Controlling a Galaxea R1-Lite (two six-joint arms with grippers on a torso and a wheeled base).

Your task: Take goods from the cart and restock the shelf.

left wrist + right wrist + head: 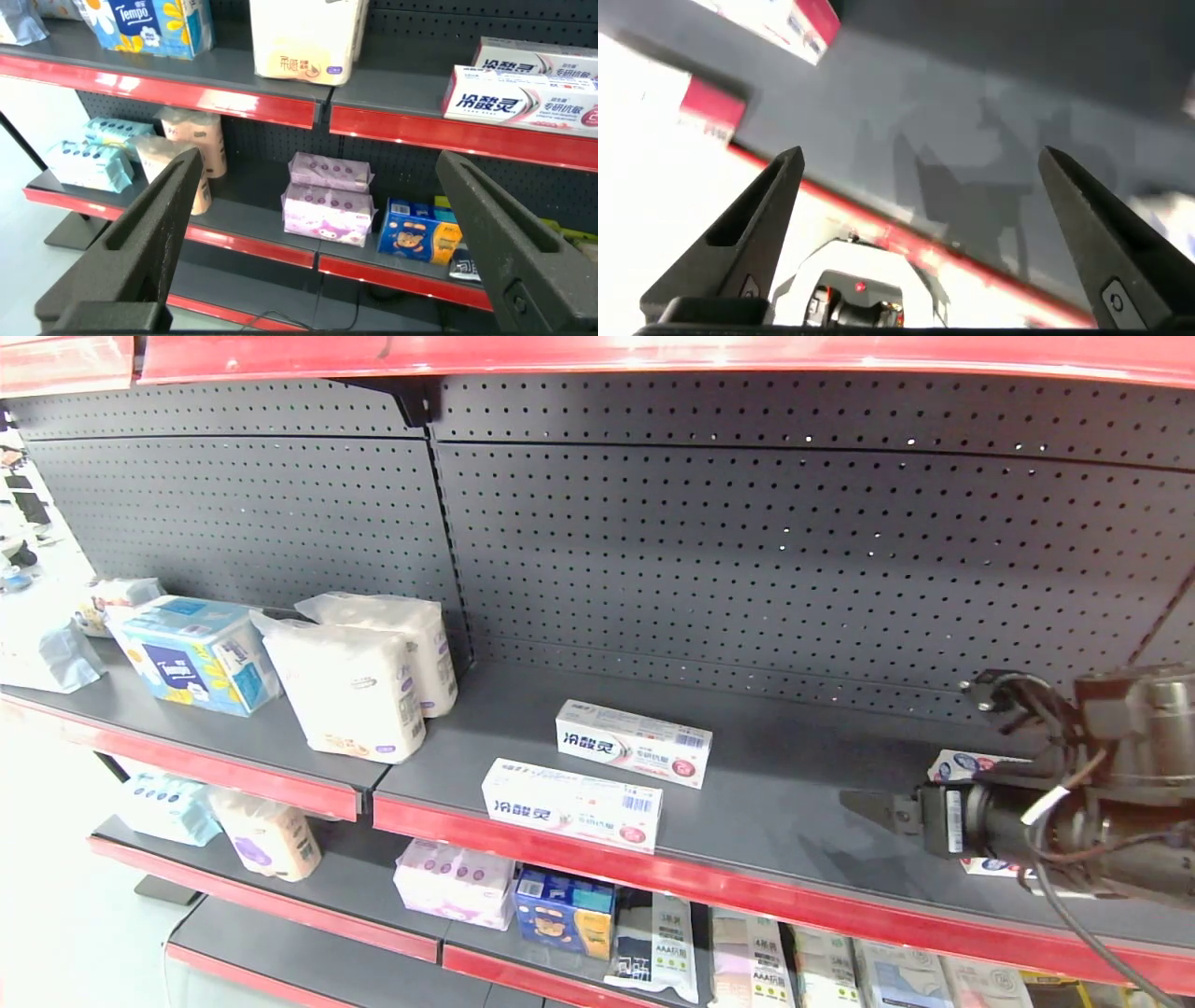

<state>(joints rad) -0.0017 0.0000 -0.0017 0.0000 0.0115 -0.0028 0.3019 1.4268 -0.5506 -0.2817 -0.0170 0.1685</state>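
- My right gripper (pixel 920 159) has its jaws spread wide with nothing between them; it hangs low over the shelf board (pixel 794 784), tips aimed along it
- The goods already on the shelf lie ahead of those open tips: the front toothpaste box (pixel 571 805) well out in front, the back toothpaste box (pixel 633 742) just beyond it
- The front one sits right on the red shelf lip (pixel 747 896); I judge that a forward sweep with the jaws this wide could nudge it over the edge
- Two boxes lie behind the jaws, close against the wrist and partly hidden by the arm; if I pull back carelessly, the wrist or its loose cable could drag them off; I cannot tell whether they touch
- My left gripper (pixel 318 159) is likewise wide and empty; past its tips I see the purple tissue packs (pixel 329 201) and a blue box (pixel 411 233) on a lower shelf
- Swinging that arm away towards the cart, an open finger might catch a shelf lip; I would narrow the jaws first
- With both grippers empty, the next pick has to come from the cart; turning too fast beside the shelf risks clipping the tissue packs (pixel 350 686)
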